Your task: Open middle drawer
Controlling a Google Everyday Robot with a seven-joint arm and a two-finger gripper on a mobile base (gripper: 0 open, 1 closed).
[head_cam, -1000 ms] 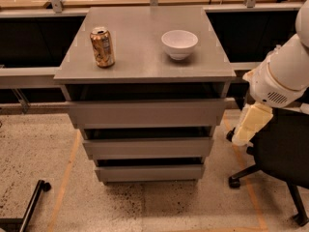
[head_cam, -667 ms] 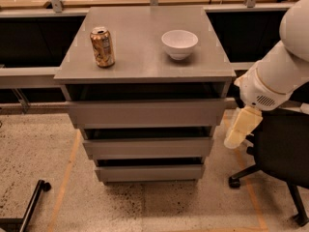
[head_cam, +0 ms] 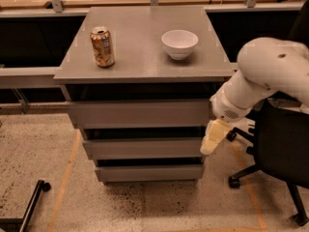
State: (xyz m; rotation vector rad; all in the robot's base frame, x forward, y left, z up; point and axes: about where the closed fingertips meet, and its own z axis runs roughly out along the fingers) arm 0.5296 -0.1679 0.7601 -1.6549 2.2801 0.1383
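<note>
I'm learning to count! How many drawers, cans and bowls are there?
Drawers: 3 (top drawer, middle drawer, bottom drawer)
Can: 1
Bowl: 1
Total: 5
The gripper hangs beside the middle drawer's right end.

surface (head_cam: 145, 64): I see a flat grey top carrying two things.
bowl (head_cam: 179, 43): white, upright, on the surface's right half, towards the front.
can (head_cam: 103, 47): standing upright, well left of the bowl and apart from it.
tool (head_cam: 213, 138): cream-coloured, off the surface, lower than the bowl and to its right.
</note>
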